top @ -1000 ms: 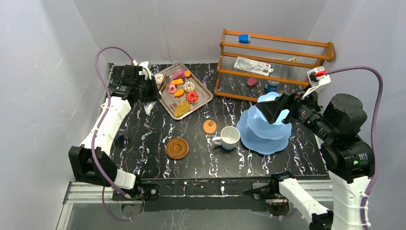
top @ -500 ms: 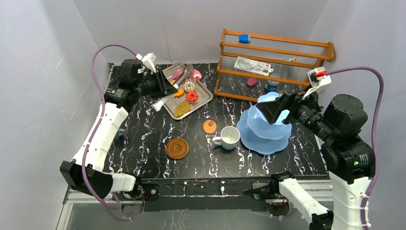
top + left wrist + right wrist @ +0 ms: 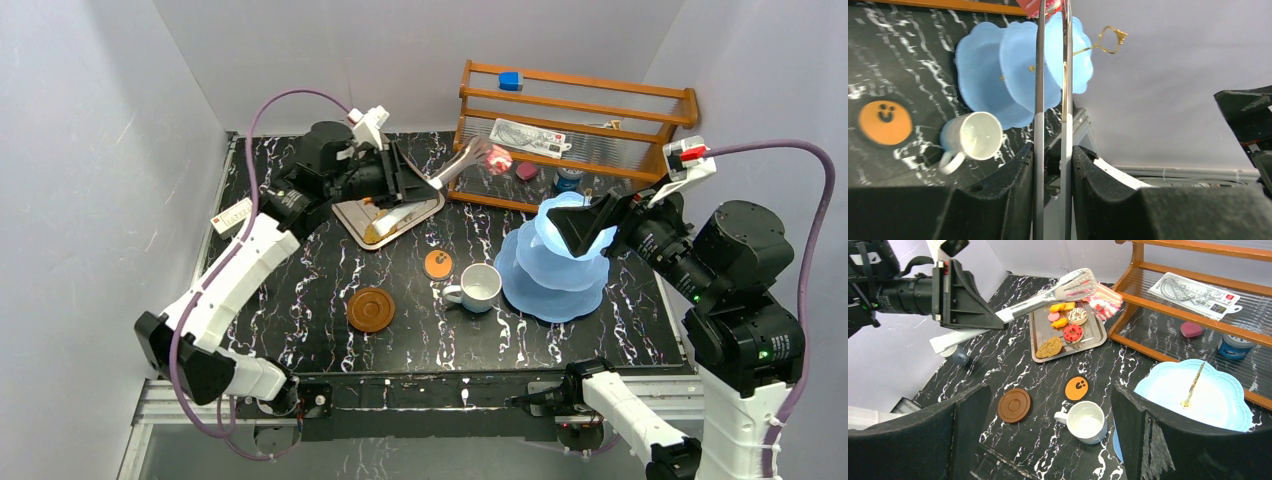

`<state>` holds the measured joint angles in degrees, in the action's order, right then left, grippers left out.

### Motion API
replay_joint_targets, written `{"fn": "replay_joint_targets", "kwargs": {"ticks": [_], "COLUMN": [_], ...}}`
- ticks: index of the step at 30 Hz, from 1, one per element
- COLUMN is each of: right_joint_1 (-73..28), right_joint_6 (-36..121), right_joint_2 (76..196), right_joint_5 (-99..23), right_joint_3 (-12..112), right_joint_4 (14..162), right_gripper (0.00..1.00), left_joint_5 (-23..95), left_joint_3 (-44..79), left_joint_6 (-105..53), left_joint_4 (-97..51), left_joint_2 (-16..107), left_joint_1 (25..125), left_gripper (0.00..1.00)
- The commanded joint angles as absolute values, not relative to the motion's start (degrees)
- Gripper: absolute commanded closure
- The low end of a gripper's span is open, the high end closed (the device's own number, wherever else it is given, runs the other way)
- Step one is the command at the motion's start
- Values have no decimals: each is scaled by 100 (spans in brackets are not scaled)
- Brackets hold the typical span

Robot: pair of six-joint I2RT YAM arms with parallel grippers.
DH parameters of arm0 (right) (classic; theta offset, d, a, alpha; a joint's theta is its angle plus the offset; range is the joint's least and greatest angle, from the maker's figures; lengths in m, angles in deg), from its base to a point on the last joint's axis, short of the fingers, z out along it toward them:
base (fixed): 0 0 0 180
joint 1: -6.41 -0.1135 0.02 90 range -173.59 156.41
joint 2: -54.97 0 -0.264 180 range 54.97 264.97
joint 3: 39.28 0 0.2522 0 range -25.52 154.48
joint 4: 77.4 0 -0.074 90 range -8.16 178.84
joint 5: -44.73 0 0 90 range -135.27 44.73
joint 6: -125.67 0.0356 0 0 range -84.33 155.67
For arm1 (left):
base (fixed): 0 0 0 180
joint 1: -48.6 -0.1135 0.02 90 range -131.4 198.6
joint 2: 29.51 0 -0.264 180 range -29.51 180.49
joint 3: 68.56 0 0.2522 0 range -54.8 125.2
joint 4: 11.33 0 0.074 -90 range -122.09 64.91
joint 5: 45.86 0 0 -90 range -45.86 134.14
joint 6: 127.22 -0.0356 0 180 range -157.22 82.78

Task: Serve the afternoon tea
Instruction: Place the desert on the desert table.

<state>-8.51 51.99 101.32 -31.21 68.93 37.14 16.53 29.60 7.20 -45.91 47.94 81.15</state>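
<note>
My left gripper (image 3: 405, 180) is shut on the metal tongs (image 3: 455, 165), whose tips pinch a pink toy pastry (image 3: 497, 158) in the air right of the tray. The tongs (image 3: 1039, 75) run between my fingers in the left wrist view; the pastry (image 3: 1103, 300) also shows in the right wrist view. The light-blue three-tier stand (image 3: 555, 280) stands at the right with bare tiers (image 3: 1198, 400). My right gripper (image 3: 590, 222) is open and empty just above it. A white mug (image 3: 480, 287) stands left of the stand, a brown saucer (image 3: 370, 310) further left. A grey mug (image 3: 959, 356) stands at the far left.
The silver tray (image 3: 1040, 335) holds a cookie (image 3: 1049, 346), a red donut (image 3: 1073, 332) and other pastries. An orange coaster (image 3: 438, 264) lies beside the white mug. A wooden rack (image 3: 575, 110) with small items stands at the back right.
My left arm has swung right from the tray, carrying the tongs and the pink pastry to near the rack and stand. My right gripper has stayed open over the stand.
</note>
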Motion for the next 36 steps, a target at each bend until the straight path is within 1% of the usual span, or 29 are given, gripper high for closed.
{"fn": "replay_joint_targets", "kwargs": {"ticks": [1, 14, 28, 36], "right_joint_1": [-851, -853, -848, -846], "right_joint_6": [5200, 5289, 5290, 5281], "right_joint_2": [10084, 10026, 9971, 9964], "right_joint_5": [-3096, -2984, -3000, -3021], "right_joint_3": [7017, 7063, 7116, 7138], "right_joint_4": [3954, 4013, 3954, 3940], "right_gripper": [1, 1, 1, 1], "left_joint_5": [1380, 1598, 1596, 1496], "left_joint_3": [3416, 3934, 4228, 4183], "left_joint_6": [1048, 1149, 1294, 1387], "left_joint_4": [-3871, -3347, -2789, -2631], "left_joint_2": [5176, 6121, 6913, 7064], "left_joint_1": [8492, 9414, 9854, 9924], "left_gripper": [84, 84, 84, 84]}}
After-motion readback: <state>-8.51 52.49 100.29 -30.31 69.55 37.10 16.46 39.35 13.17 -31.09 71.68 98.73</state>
